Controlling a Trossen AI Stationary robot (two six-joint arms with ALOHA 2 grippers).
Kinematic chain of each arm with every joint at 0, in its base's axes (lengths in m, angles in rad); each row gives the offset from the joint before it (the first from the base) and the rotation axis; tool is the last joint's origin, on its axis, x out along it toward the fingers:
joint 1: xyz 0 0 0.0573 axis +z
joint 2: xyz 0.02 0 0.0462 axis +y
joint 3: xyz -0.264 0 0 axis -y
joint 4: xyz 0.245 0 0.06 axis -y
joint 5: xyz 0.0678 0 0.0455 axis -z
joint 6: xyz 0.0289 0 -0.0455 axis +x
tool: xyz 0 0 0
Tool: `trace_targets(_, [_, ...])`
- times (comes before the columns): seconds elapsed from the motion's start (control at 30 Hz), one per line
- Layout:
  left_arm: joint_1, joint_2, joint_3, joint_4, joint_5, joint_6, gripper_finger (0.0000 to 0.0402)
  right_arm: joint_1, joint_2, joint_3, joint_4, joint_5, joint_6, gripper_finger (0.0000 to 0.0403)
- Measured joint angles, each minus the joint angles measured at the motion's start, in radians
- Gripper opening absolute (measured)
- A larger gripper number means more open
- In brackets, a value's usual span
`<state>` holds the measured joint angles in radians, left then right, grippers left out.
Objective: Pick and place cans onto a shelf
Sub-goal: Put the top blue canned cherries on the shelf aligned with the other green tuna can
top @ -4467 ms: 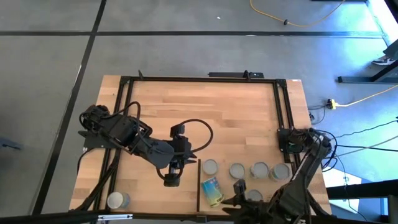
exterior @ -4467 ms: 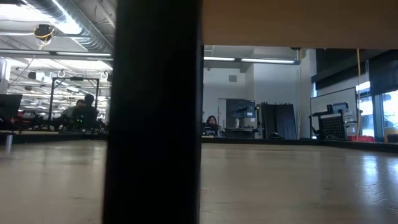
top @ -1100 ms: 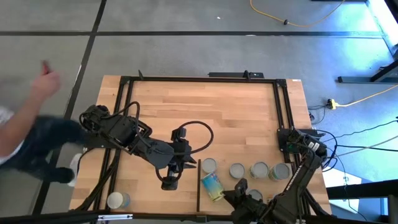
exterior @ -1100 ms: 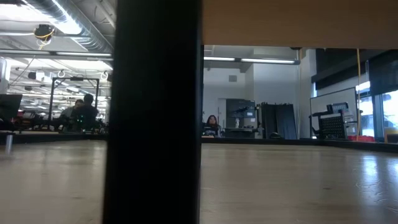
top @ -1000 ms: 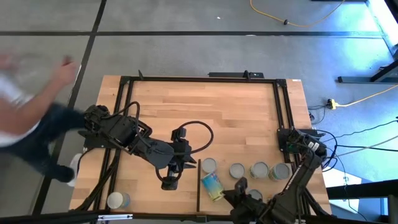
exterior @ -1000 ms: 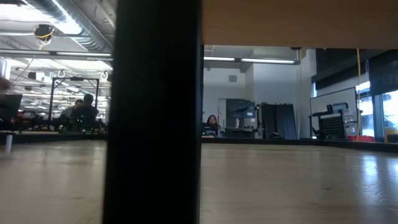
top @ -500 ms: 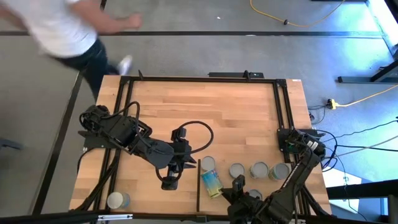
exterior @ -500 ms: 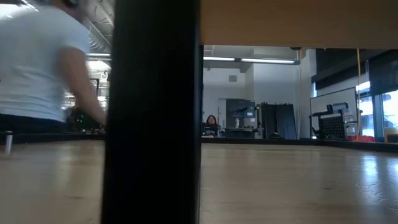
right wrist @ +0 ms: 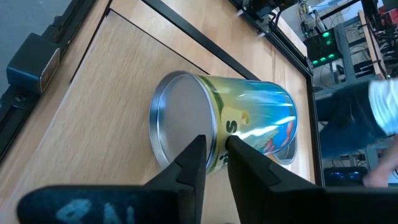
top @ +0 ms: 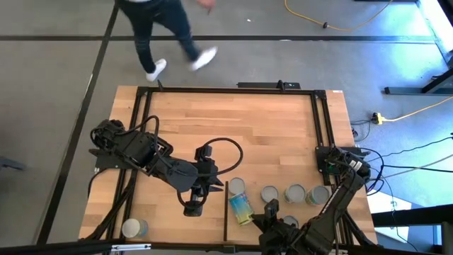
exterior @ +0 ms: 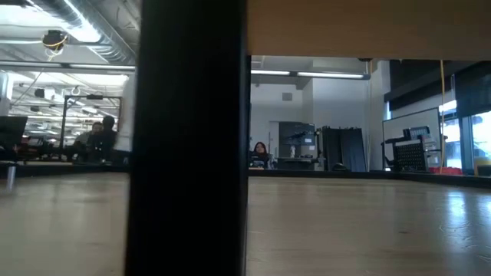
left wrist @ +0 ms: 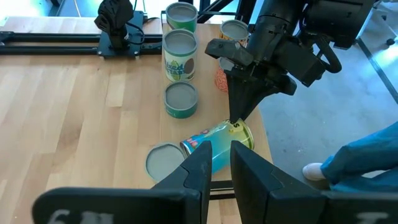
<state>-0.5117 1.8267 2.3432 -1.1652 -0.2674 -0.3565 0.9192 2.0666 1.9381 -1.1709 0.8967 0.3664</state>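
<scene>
At the bottom centre of the high view, the right gripper (top: pixel 270 210) has its narrow-set fingers at the toppled can (top: pixel 241 207), seemingly gripping its rim to right it. Nearby, the left gripper (top: pixel 194 205) waits, fingers nearly together, empty. Upright cans (top: pixel 294 193) stand beyond.

Tipped can (top: pixel 241 208) lies on its side near the front edge of the surface (top: pixel 233 127), between the left gripper (top: pixel 194 205) and right gripper (top: pixel 271 210). Upright cans (top: pixel 293 194) stand in a row to its right; a lone can (top: pixel 132 228) sits at the front-left corner; a person (top: pixel 166 28) passes behind
</scene>
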Motion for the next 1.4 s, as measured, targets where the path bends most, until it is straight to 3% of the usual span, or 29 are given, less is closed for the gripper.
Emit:
trace_targets(0.37, [0.000,0.000,0.000,0.000,0.000,0.000,0.0051,0.000,0.000,0.000,0.000,-0.001,0.038,0.0040])
trace_targets(1.4, [0.000,0.000,0.000,0.000,0.000,0.000,0.0051,0.000,0.000,0.000,-0.001,0.000,0.075,0.0022])
